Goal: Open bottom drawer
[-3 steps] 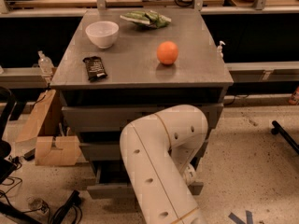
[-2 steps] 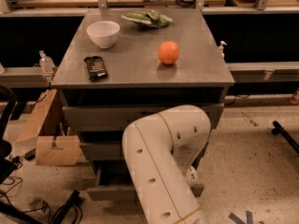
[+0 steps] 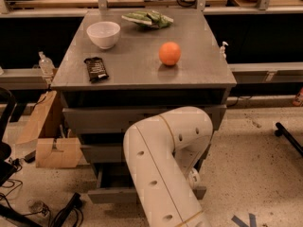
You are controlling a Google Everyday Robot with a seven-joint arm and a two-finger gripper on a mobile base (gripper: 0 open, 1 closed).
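The grey cabinet (image 3: 142, 65) has three drawer fronts. The bottom drawer (image 3: 111, 195) is the lowest one. It stands pulled out toward me, with a dark gap (image 3: 116, 176) behind its front. My white arm (image 3: 161, 169) bends down in front of the cabinet and covers the middle of the lower drawers and the knob. My gripper is hidden behind the arm, low down near the bottom drawer's front. A white round wrist part (image 3: 193, 178) shows at the arm's right side.
On the cabinet top are a white bowl (image 3: 103, 34), a dark snack bar (image 3: 95, 69), an orange (image 3: 169, 53) and a green bag (image 3: 149, 19). Cardboard boxes (image 3: 52, 148) stand on the floor at the left, cables (image 3: 28, 207) lie at the lower left, and a black leg (image 3: 289, 138) is at the right.
The arm has shifted slightly. The bottom drawer's front looks a little farther out from the cabinet than before. The things on top have not moved.
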